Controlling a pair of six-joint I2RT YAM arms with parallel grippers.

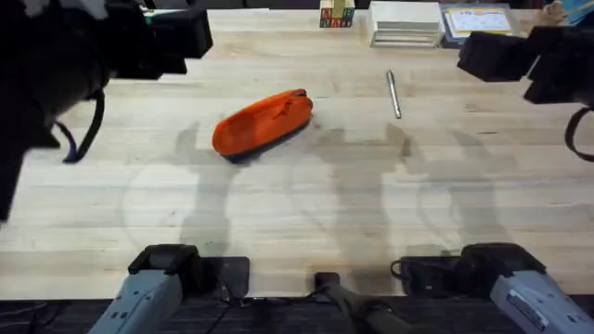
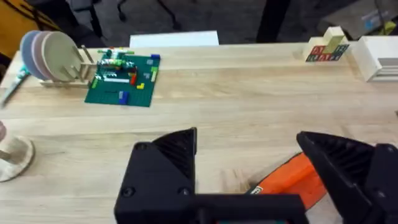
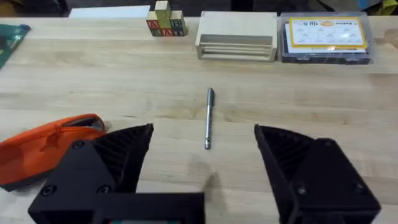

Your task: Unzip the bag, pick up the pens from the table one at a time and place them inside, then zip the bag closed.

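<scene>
The orange bag (image 1: 264,122) lies on the table (image 1: 306,213) left of centre, tilted, its dark underside showing along the near edge. Its zipper state is unclear. A silver-grey pen (image 1: 393,95) lies to the right of the bag, farther back. My left gripper (image 2: 249,165) hangs open above the table, with the bag (image 2: 297,179) showing between its fingers and toward the right one. My right gripper (image 3: 202,158) is open, raised, with the pen (image 3: 209,118) just beyond the gap and the bag (image 3: 43,146) off to the side.
Along the back edge stand alphabet blocks (image 1: 337,14), a pale wooden box with a slotted front and a clear plastic case (image 1: 478,20). A green brick baseplate (image 2: 121,78) and a rack of round discs (image 2: 50,56) sit far left.
</scene>
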